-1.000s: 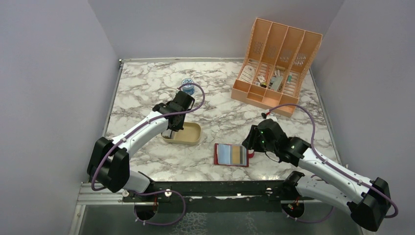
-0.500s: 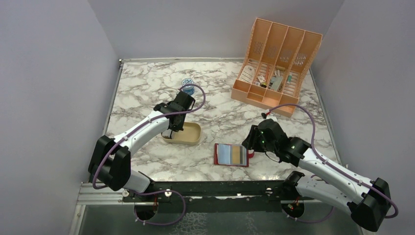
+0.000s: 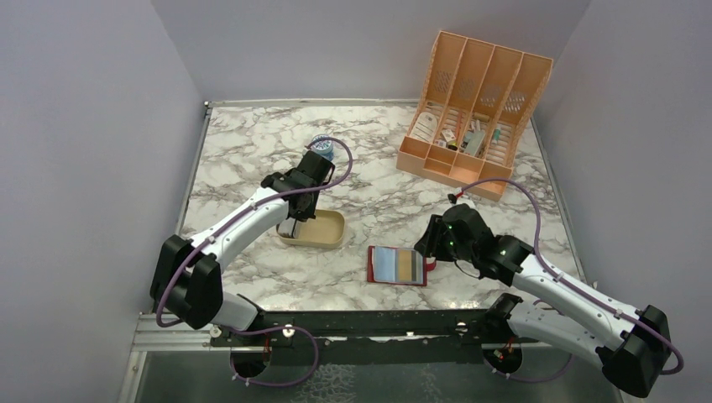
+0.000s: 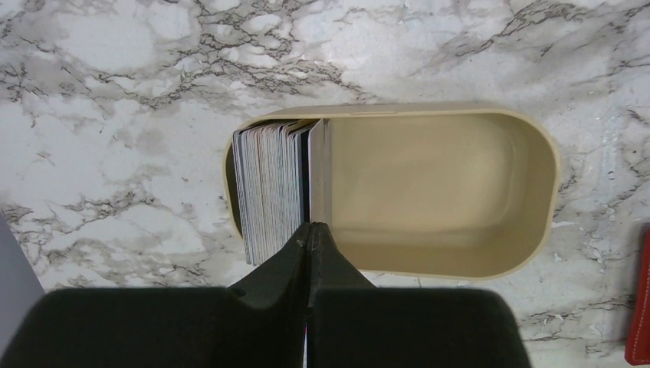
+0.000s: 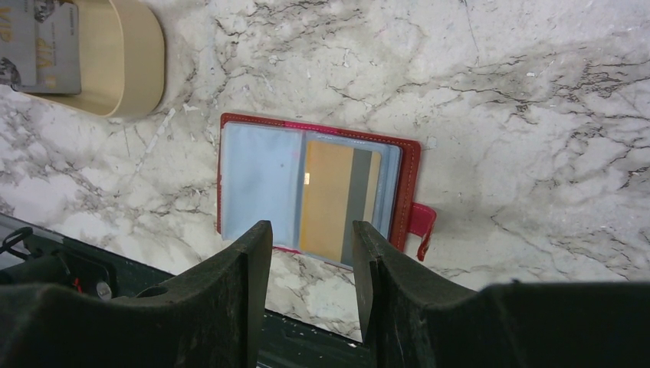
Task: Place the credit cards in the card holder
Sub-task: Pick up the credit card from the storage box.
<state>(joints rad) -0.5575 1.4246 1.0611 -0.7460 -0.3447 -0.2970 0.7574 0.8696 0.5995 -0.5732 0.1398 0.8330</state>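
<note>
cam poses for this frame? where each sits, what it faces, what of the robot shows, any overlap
Top external: fixed above and behind the bases, looking down at the marble table; left arm and right arm show whole.
Left wrist: straight down into the tan tray with the credit cards stacked on edge; left gripper, shut, at bottom.
Right wrist: down on the open card holder; right gripper, open, frames it.
Shared: both wrist views catch the tan tray.

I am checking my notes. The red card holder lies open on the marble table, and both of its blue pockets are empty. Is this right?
Not quite. The card holder lies open on the table, but only its left pocket looks empty: the right pocket holds a tan card with a grey stripe. The right wrist view shows it.
</note>
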